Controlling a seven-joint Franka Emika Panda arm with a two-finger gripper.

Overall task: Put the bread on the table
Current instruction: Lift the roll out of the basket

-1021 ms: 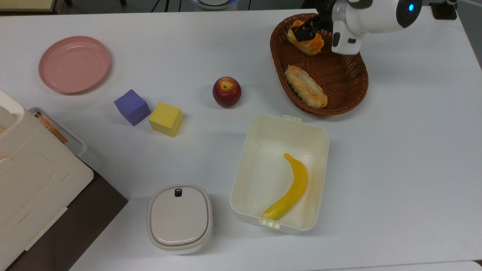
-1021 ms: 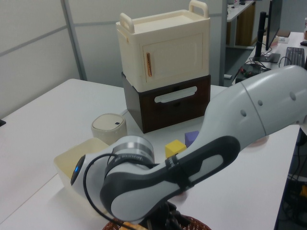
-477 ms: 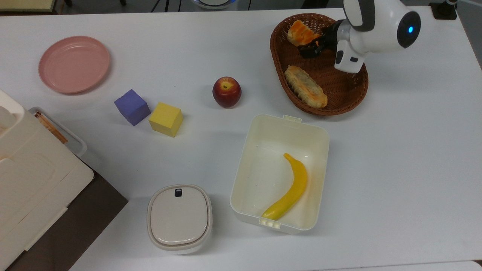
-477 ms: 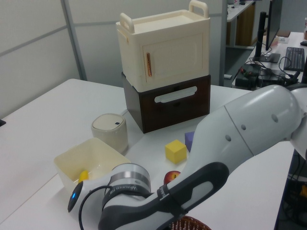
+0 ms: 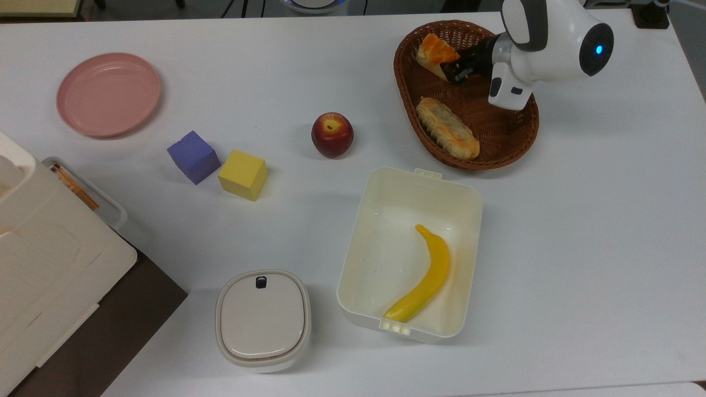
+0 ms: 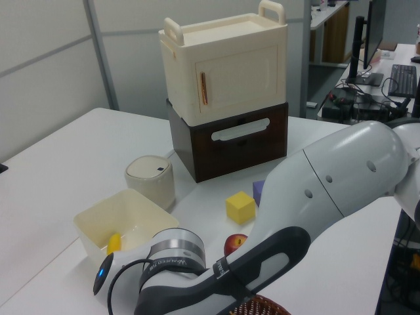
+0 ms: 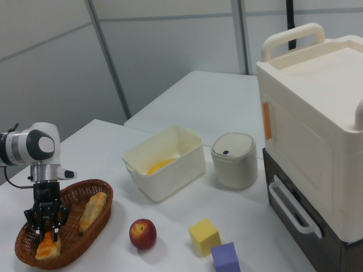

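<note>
Gripping bread (image 5: 432,51) end, tool (image 5: 453,67) still closing, roll now tilted against basket (image 5: 499,154) rim, shifted slightly.

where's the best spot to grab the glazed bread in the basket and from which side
Grip the bread across its narrow width near the middle, coming from above. It is oblong and leans on the basket wall, so the rim likely blocks a side approach. The end effector already sits at its end nearer the basket's middle.
</note>
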